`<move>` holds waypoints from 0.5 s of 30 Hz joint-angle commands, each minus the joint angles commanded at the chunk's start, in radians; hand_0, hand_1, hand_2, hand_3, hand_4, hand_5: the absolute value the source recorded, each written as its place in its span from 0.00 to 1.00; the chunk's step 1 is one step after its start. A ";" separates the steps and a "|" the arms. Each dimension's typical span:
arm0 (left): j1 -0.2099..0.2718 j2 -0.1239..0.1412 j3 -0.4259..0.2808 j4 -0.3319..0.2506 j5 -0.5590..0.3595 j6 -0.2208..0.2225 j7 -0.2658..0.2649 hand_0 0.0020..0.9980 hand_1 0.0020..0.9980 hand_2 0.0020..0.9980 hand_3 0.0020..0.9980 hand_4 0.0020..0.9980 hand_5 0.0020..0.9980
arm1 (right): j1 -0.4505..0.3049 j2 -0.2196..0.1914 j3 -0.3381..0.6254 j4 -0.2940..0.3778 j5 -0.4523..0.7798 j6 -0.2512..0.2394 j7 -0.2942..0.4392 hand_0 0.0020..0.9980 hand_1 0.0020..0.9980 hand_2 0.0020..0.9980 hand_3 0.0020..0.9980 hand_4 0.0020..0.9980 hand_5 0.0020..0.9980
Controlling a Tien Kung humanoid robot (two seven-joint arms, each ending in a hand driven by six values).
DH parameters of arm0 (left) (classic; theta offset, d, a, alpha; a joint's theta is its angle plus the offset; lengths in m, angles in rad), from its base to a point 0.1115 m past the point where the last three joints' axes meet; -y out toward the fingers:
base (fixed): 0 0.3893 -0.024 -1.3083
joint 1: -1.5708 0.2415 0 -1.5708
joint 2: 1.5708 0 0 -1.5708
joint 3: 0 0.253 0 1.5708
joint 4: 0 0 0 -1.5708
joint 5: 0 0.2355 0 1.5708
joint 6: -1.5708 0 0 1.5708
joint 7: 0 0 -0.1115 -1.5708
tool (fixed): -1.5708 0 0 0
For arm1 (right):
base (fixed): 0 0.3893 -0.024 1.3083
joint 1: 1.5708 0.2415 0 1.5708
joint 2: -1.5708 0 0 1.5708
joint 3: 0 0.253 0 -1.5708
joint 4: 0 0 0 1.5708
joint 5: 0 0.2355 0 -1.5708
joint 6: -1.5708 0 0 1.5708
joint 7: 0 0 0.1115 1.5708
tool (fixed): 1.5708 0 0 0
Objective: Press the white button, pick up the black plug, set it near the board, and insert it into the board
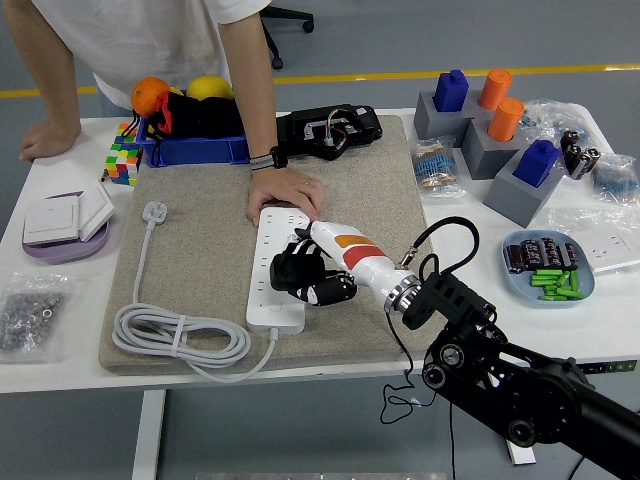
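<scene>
A white power strip [266, 262] lies lengthwise on the grey felt mat [200, 270]. Its cable [175, 335] coils at the mat's front left and ends in a white plug [154, 212]. My right hand [305, 275] hovers over the strip's lower right part with its black fingers curled and the black plug in them. Whether it touches the strip I cannot tell. A person's hand [287, 190] presses down on the strip's far end. A black device with wires [330, 128] lies at the mat's far edge. My left arm is out of view.
A blue bin [195, 150] with fruit and a colour cube [122, 160] stand at the back left. Beside them the person's other hand [45, 140] rests on the table. Grey blocks with pegs [500, 130] and a dish of batteries [548, 268] sit right. A purple plate [62, 245] lies left.
</scene>
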 joint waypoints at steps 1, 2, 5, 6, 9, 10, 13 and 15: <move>0.000 0.000 0.000 0.000 0.001 0.000 0.000 0.62 0.63 0.63 0.69 0.56 0.39 | 0.003 0.002 -0.004 -0.003 0.001 0.002 -0.005 0.48 0.48 0.50 0.48 0.81 0.00; 0.000 0.001 -0.001 0.000 0.001 0.000 0.000 0.62 0.63 0.63 0.69 0.56 0.39 | 0.006 0.005 -0.008 -0.007 -0.001 0.004 -0.010 0.48 0.48 0.50 0.48 0.81 0.00; -0.001 0.001 0.000 0.000 0.002 0.000 0.000 0.62 0.63 0.63 0.69 0.56 0.39 | 0.014 0.017 -0.012 -0.024 -0.006 0.005 -0.020 0.48 0.48 0.50 0.48 0.81 0.00; -0.002 0.001 -0.001 0.000 0.004 0.000 0.000 0.62 0.63 0.63 0.69 0.56 0.39 | 0.017 0.021 -0.012 -0.031 -0.008 0.004 -0.022 0.48 0.48 0.50 0.48 0.81 0.00; -0.002 0.002 0.000 0.000 0.005 -0.001 0.000 0.62 0.63 0.64 0.69 0.56 0.39 | 0.023 0.027 -0.010 -0.042 -0.011 0.002 -0.026 0.48 0.48 0.50 0.48 0.81 0.00; -0.002 0.002 -0.001 0.000 0.006 -0.001 0.000 0.62 0.63 0.64 0.69 0.56 0.39 | 0.024 0.029 -0.010 -0.045 -0.012 0.002 -0.027 0.48 0.48 0.50 0.48 0.81 0.00; -0.001 0.002 0.001 0.000 0.004 -0.001 0.000 0.62 0.63 0.64 0.69 0.56 0.39 | 0.028 0.033 -0.009 -0.055 -0.013 0.002 -0.030 0.48 0.48 0.50 0.48 0.81 0.00; -0.001 0.002 0.001 0.000 0.004 -0.001 0.001 0.62 0.63 0.63 0.69 0.56 0.39 | 0.029 0.036 -0.008 -0.061 -0.014 0.003 -0.032 0.48 0.48 0.50 0.48 0.81 0.00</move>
